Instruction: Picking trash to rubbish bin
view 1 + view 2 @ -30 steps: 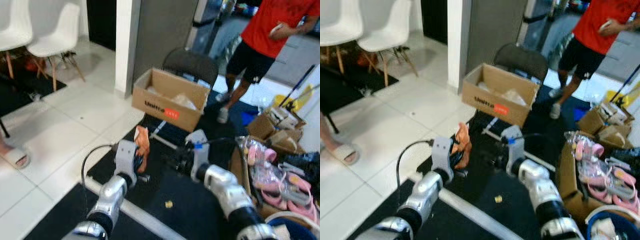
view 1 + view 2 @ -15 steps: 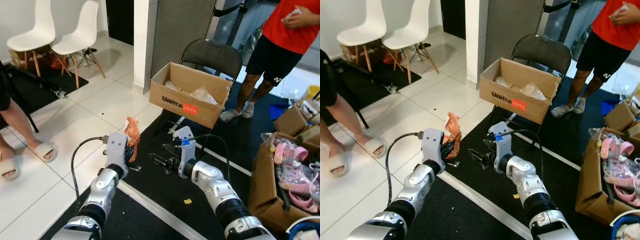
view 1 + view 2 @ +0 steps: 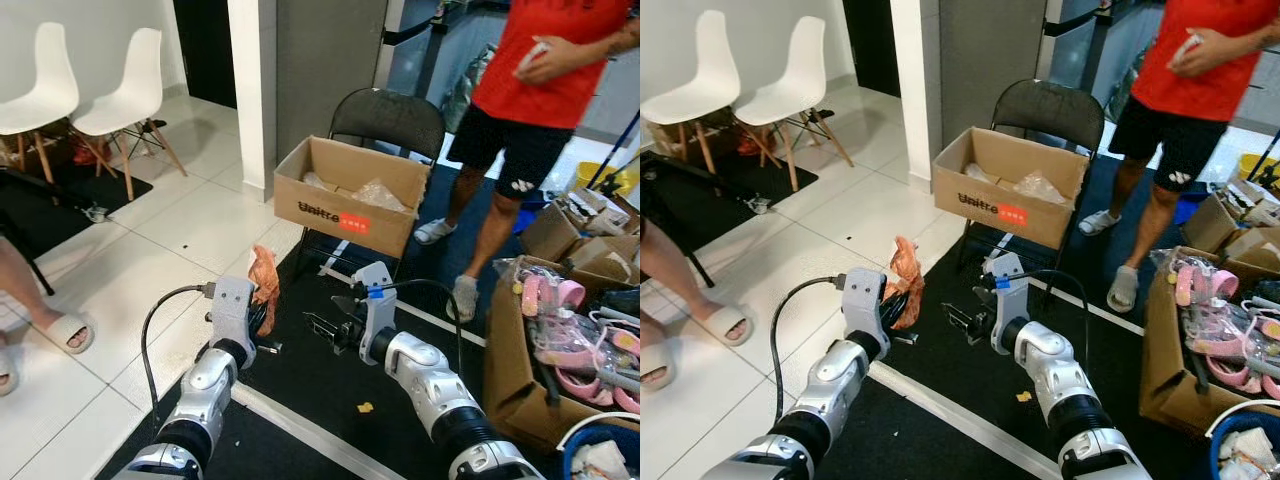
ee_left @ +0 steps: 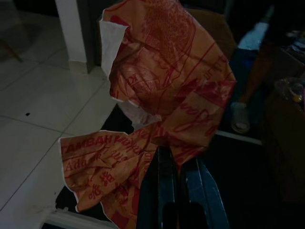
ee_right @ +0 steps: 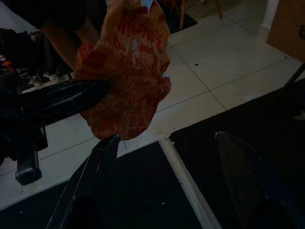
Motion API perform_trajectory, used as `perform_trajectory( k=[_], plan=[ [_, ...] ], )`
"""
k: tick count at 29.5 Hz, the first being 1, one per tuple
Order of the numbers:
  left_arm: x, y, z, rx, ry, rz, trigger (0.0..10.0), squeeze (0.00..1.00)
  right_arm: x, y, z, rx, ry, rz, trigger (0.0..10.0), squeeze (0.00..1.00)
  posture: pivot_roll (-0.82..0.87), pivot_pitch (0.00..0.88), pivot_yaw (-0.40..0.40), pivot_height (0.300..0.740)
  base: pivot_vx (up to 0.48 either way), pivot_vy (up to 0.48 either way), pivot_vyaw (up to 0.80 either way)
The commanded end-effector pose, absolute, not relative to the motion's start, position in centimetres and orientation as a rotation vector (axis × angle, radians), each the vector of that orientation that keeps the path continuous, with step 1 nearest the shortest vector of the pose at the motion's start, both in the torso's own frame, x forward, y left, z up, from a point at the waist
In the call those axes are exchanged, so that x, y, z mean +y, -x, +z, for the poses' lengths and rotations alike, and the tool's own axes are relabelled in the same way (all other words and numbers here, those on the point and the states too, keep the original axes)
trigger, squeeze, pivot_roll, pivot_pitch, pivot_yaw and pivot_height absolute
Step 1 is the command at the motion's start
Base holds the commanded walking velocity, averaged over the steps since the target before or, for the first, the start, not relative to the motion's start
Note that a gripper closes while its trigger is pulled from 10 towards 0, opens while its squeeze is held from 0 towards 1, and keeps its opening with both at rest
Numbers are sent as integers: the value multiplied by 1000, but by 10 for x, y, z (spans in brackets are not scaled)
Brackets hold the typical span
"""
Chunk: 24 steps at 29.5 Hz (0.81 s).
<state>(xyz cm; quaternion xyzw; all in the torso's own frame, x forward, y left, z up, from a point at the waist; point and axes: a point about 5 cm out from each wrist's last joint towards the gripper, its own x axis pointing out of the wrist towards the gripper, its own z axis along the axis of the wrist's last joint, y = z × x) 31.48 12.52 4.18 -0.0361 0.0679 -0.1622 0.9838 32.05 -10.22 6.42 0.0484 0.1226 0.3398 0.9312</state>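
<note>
The left hand (image 3: 262, 318) is clenched on a crumpled orange wrapper (image 3: 264, 281), pinching it near its middle so the loose paper sticks out both above and under the fingers and stays clear of the black mat (image 3: 330, 395) below. In the left wrist view the two fingers (image 4: 167, 181) lie tight together with the wrapper (image 4: 162, 90) caught between them. The right hand (image 3: 322, 329) hangs just beside it with its fingers spread apart, holding nothing, probably kept free for other trash such as the small yellow scrap (image 3: 366, 407) on the mat. Ahead, an open cardboard box (image 3: 350, 195) rests on a folding chair (image 3: 388, 117), likely the drop point. A person in a red shirt (image 3: 520, 110) stands beyond it.
</note>
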Motion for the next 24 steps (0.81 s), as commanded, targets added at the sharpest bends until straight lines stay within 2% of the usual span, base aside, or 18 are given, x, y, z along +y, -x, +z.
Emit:
perform_trajectory(
  k=[1,4,10,24],
  plan=[
    [127,-316,42,142,82,-318,10000,0,-100,-322,65,245,-97,700,10000,0,53,0,-4,740,0,0,0],
    [126,-317,44,137,83,-319,10000,0,-100,-323,66,244,-95,703,10000,0,51,0,-10,740,0,0,0],
    [122,-320,47,131,85,-332,10000,0,-103,-323,66,244,-83,705,10000,0,39,0,-8,740,241,0,0],
    [117,-316,43,144,82,-363,10000,0,-101,-318,60,252,-87,707,10000,0,27,0,10,740,384,0,0]
  ],
)
